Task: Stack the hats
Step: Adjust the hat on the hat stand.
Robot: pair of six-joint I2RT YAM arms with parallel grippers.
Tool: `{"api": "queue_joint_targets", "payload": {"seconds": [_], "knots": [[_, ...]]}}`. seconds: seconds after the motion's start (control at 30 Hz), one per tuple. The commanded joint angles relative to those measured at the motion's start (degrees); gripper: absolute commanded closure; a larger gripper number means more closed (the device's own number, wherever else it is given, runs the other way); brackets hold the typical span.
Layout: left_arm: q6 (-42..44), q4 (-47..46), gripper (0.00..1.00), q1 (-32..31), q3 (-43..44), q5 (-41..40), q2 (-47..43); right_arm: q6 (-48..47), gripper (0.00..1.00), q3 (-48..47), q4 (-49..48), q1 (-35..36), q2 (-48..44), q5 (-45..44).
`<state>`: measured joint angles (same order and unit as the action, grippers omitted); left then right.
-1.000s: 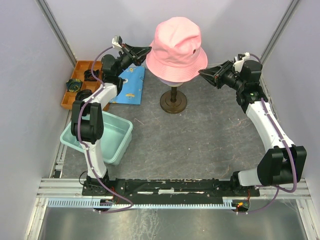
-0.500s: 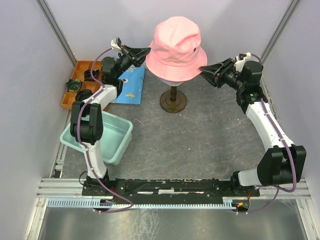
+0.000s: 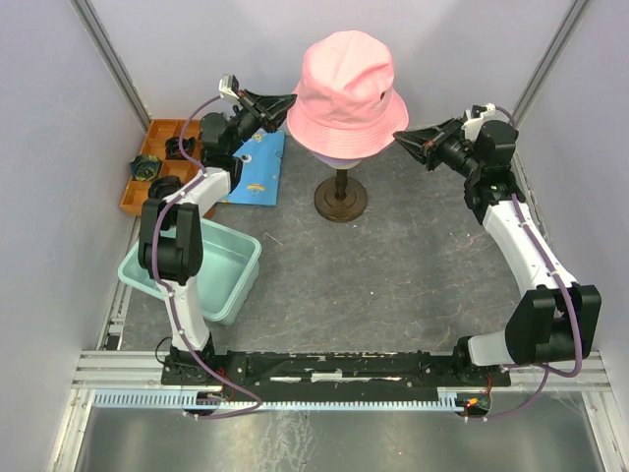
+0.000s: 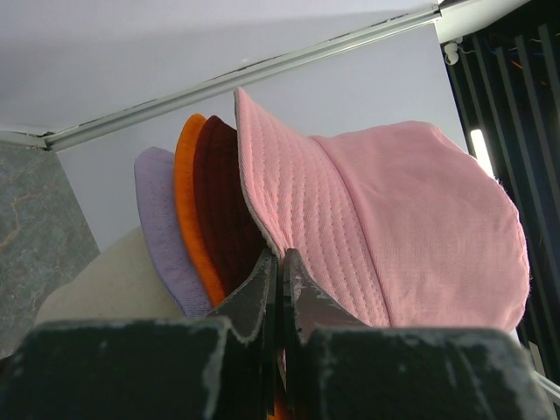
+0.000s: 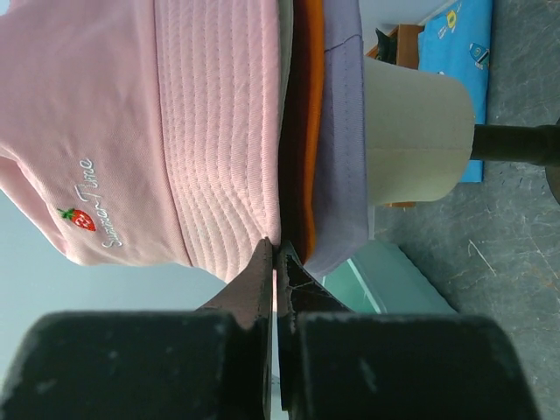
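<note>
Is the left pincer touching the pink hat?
Touching. In the left wrist view, the left pincer is shut on the brim edge of the pink hat, with no gap between them.

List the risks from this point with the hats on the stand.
1. The left gripper and right gripper appear shut on only the outermost brim edge of the pink hat. The thin fabric may slip free under any pull.
2. The brims of the orange hat and dark red hat lie right under that edge, so a tug could drag them askew.
3. The stand has a slim stem. An uneven pull from the two sides might tip it.
</note>
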<state>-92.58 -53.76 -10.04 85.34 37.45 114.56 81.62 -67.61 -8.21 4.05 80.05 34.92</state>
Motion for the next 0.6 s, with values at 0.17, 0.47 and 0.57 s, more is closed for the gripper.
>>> {"api": "queue_joint_targets", "payload": {"seconds": [0.17, 0.47, 0.57], "knots": [[3.5, 5.5, 0.97, -1.4, -8.8, 5.5, 1.2, 0.1, 1.0, 3.0, -4.2, -0.1, -0.2, -2.3], [4.8, 4.1, 0.97, -1.5, -14.7, 6.0, 1.1, -0.6, 1.0, 5.8, -4.4, -0.2, 0.0, -2.8], [5.6, 4.0, 0.97, -1.6, -16.6, 6.2, 1.2, -0.7, 1.0, 5.5, -4.4, -0.1, 0.5, -2.7]]}}
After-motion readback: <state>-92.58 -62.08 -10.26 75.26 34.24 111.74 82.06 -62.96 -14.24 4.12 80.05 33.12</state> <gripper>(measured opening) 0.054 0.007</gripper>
